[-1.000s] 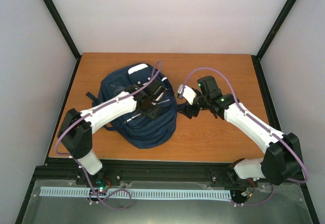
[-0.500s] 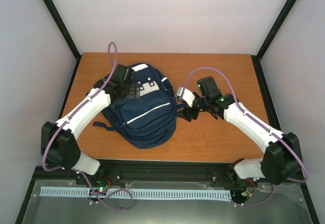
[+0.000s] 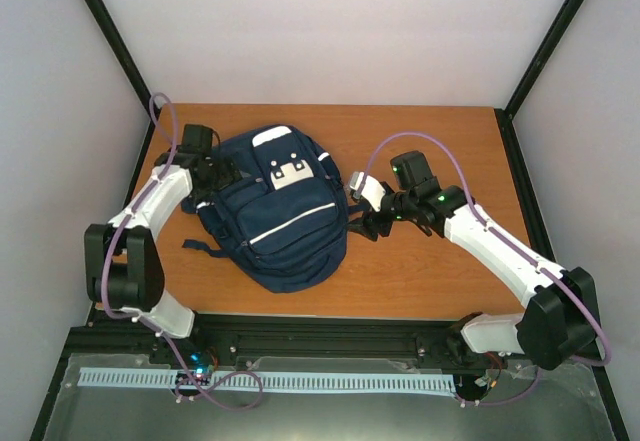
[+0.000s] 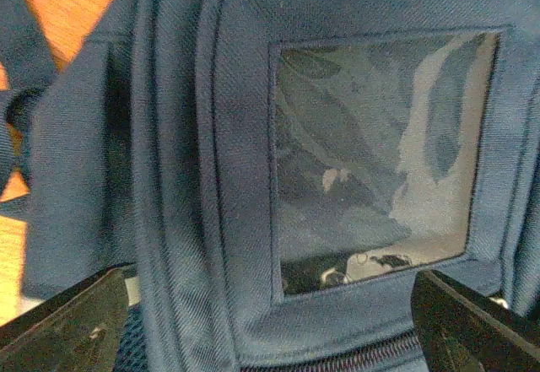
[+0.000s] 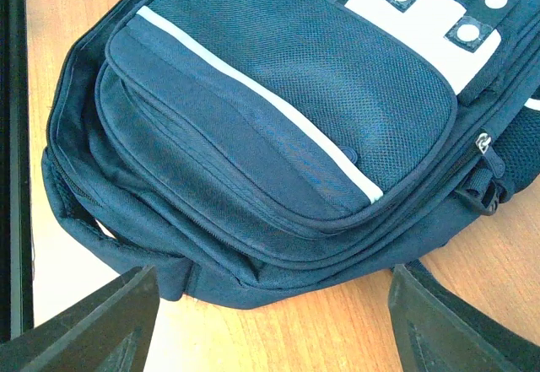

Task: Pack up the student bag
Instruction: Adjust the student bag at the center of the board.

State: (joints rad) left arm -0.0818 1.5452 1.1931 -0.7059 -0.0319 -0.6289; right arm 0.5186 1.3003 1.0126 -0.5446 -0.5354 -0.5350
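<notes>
The student bag (image 3: 280,223), navy with thin white stripes and a white front patch, lies flat in the middle of the wooden table (image 3: 430,281). My left gripper (image 3: 216,175) is at the bag's upper left side, open. In the left wrist view its dark fingertips (image 4: 67,326) stand wide apart, with bag fabric and a clear window pocket (image 4: 380,153) filling the frame. My right gripper (image 3: 366,223) hovers at the bag's right edge, open. In the right wrist view the student bag (image 5: 278,119) lies just ahead of that gripper (image 5: 278,330), with bare wood between the fingers.
A dark strap (image 3: 196,246) trails off the bag's left side. Black frame posts (image 3: 110,36) rise at the table's back corners, with white walls behind them. A black rail (image 3: 320,331) runs along the near edge.
My left arm has swung from over the bag's front to its upper left side, and its jaws have widened. The bag's white patch is now uncovered. The right arm barely moved.
</notes>
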